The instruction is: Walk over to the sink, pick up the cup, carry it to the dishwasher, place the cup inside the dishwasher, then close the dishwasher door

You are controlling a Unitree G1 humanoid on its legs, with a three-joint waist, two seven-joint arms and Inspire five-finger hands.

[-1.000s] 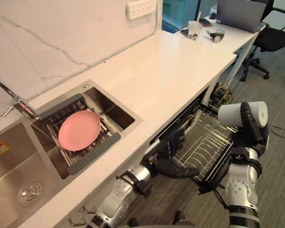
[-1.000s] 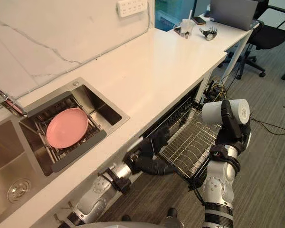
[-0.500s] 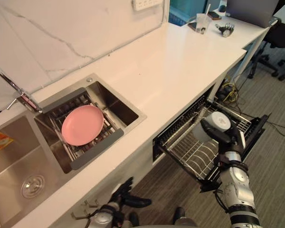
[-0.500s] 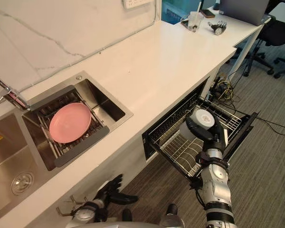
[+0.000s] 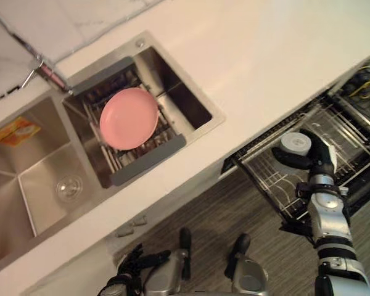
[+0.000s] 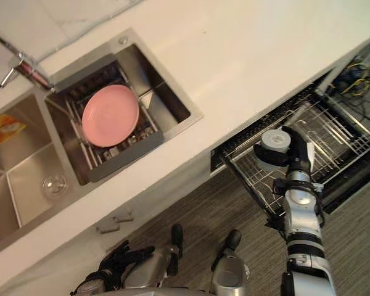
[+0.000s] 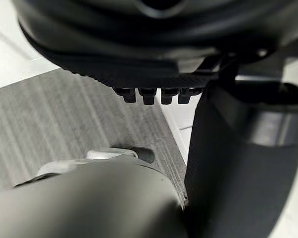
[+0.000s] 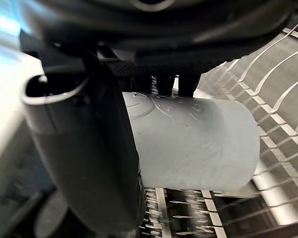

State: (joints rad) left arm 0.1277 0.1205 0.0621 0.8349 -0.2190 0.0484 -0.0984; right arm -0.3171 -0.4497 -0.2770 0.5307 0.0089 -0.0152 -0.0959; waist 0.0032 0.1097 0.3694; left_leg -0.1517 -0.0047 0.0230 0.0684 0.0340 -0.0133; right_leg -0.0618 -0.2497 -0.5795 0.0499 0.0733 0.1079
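Grip looked firm: dark right hand point(image 6: 301, 155) wrapped round the pale grey cylindrical cup point(image 6: 274, 143), probably light, stiff, slick; sidewall hold suited it.

Both eye views look steeply down, sharing sink point(image 5: 24, 179) and rack point(image 5: 340, 122); wrist views close-up.

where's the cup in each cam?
Left eye view: cup right of centre, in the right hand, over the rack.
Right eye view: cup right of centre.
Right wrist view: cup at centre.
Left wrist view: left hand above floor.
Shared landmark: the wire rack.
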